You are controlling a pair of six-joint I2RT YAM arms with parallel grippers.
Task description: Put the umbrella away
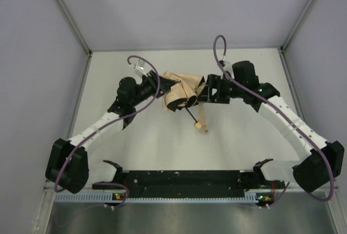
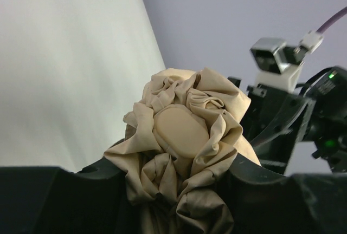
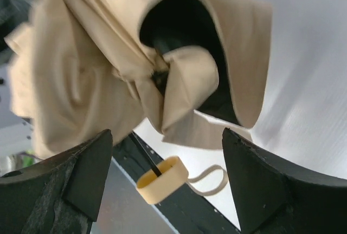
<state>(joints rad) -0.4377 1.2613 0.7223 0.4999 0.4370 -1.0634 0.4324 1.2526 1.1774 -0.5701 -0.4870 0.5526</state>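
The beige umbrella hangs folded and crumpled between both arms above the middle of the table. Its thin black shaft slants down to the small tan handle. My left gripper is shut on the bunched canopy just behind the round tan cap. In the right wrist view, the canopy fills the upper left, and the handle with its loop strap dangles below. My right gripper stands open at the canopy's other end, its fingers wide apart around loose fabric.
A black rail runs along the table's near edge between the arm bases. Grey walls close in the white table on three sides. Purple cables loop over both wrists.
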